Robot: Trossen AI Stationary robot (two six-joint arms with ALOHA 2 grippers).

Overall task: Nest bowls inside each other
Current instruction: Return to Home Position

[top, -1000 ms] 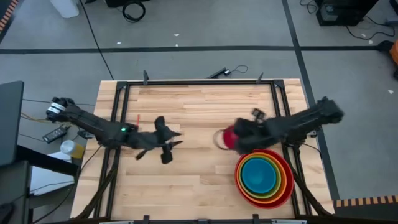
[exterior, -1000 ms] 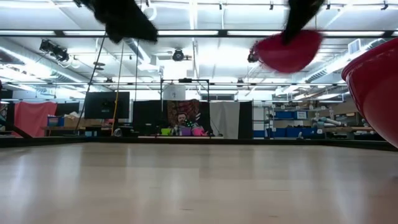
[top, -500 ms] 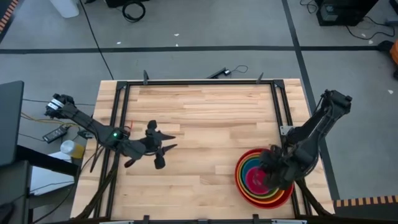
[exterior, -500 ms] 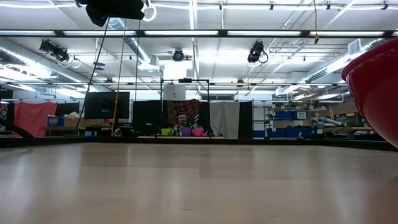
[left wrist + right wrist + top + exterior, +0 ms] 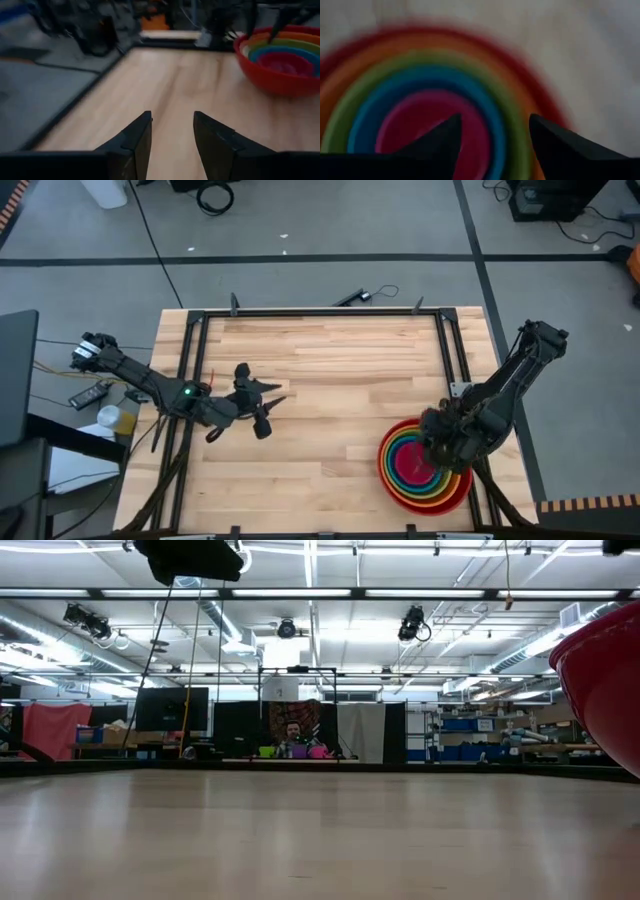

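A stack of nested bowls point(image 5: 398, 488) stands at the table's near right: red outermost, then orange, yellow, green and blue, with a magenta bowl point(image 5: 410, 468) lying innermost. My right gripper point(image 5: 446, 442) hangs open just above the stack point(image 5: 530, 100), its fingers over the magenta bowl point(image 5: 415, 125) with nothing between them. My left gripper point(image 5: 270, 412) is open in the air over the table's left middle. It point(image 5: 172, 131) points across the bare wood toward the stack point(image 5: 280, 75).
A black frame rail point(image 5: 320, 311) runs along the table's far edge and both sides. Bare wood lies between the two arms. In the low view the red bowl's wall point(image 5: 600, 690) fills the right edge. The room lies behind, with a person sitting far off.
My right gripper has carried the magenta bowl from the table's middle toward the near right corner and down over the stack. The bowl hung at its fingers then and now lies inside the blue bowl.
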